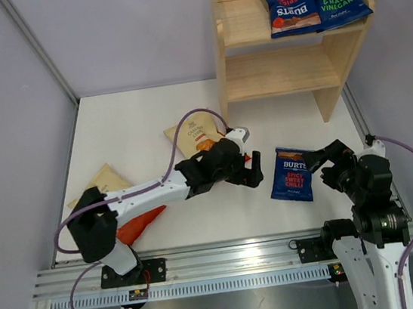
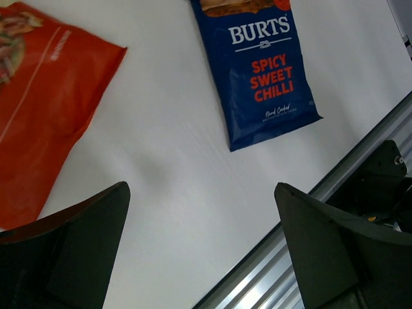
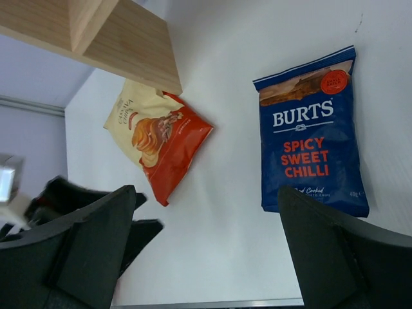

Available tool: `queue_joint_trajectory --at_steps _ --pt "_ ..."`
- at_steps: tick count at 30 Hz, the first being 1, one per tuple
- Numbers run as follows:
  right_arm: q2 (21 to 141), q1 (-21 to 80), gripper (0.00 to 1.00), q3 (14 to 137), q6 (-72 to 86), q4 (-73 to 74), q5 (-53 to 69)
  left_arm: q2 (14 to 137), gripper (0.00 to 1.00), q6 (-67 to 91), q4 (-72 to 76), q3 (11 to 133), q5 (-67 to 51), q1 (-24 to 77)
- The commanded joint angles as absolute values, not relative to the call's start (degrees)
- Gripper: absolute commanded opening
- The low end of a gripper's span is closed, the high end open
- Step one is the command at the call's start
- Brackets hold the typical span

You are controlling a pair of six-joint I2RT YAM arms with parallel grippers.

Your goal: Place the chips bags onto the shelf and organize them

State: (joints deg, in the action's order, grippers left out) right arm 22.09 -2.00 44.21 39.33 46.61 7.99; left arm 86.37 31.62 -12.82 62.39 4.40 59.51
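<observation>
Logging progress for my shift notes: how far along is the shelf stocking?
Done: two Burts bags lie on the shelf top tier. In hand: nothing; left gripper and right gripper open. Remaining: third Burts bag and two cream-and-red bags on the table.

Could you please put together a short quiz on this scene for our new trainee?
1. True or false: the top tier of the shelf holds two blue bags.
2. How many bags lie on the table? A) one B) three C) five
3. Fill in: the left end effector and the right end effector are both ____.
Key: 1 true; 2 B; 3 open.
</observation>
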Motion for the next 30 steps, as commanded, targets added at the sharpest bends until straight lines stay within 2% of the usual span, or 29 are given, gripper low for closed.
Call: queue_joint_trajectory --at_steps 1,4,9,19,26,29,30 --pt "17.85 -2.02 0.99 44.38 43.15 48.07 8.62 96.72 0.99 32.52 -7.38 71.08 -2.37 59.15" --pt "13.81 -2.02 1.0 45.35 44.56 50.18 7.47 104.47 0.97 33.4 -11.85 80.22 -2.55 59.15" --pt "13.98 -1.76 0.99 48.51 41.66 53.61 6.94 118.64 0.89 34.36 -18.8 93.05 -2.72 59.24" --pt "13.01 -0.62 0.99 50.98 40.96 53.79 7.56 128.14 0.77 38.41 -21.27 98.34 -7.47 59.33" --pt "12.13 -0.62 1.0 50.45 41.48 53.35 9.23 132.53 0.61 39.37 -26.36 101.25 -4.41 60.73" --pt "11.69 -0.62 0.99 50.89 41.4 53.35 9.4 133.85 0.5 39.9 -26.54 101.25 -4.13 60.73" --pt "11.78 -0.62 0.99 51.15 41.31 53.44 9.4 133.94 0.4 39.9 -25.67 101.08 -4.74 60.73"
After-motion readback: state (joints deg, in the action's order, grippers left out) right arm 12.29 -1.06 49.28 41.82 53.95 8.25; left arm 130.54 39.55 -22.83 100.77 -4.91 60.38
